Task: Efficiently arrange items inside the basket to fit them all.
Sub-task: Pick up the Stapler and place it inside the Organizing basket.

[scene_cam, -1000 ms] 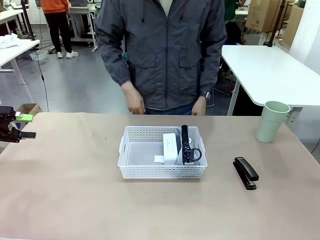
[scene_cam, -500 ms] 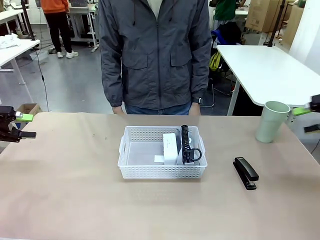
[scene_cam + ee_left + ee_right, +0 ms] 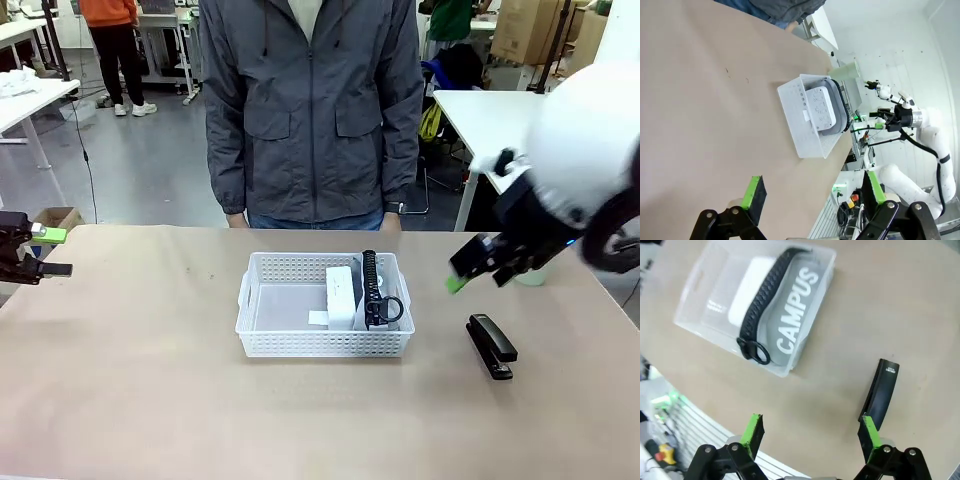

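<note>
The white perforated basket [image 3: 270, 305] sits mid-table. Its right half holds the small white device [image 3: 340, 295] and the grey "CAMPUS" pouch [image 3: 799, 310] with its black strap [image 3: 370, 285]. To its right the black stapler [image 3: 491, 346] lies on the table. My right gripper [image 3: 475, 272] hovers open just above and left of the stapler [image 3: 881, 392], and its arm hides most of the pale green cup [image 3: 845, 72]. The right wrist view looks down on the basket [image 3: 700, 277] and the right gripper [image 3: 811, 435]. Over the table's left edge, far from the basket [image 3: 795, 107], my left gripper [image 3: 55, 252] is open and empty.
A person in a grey jacket [image 3: 310, 110] stands at the far edge behind the basket, hands low. The basket's left half is bare. White tables stand in the background at right and left.
My right arm has swung in from the right edge to above the stapler, covering the cup. The left arm has not moved.
</note>
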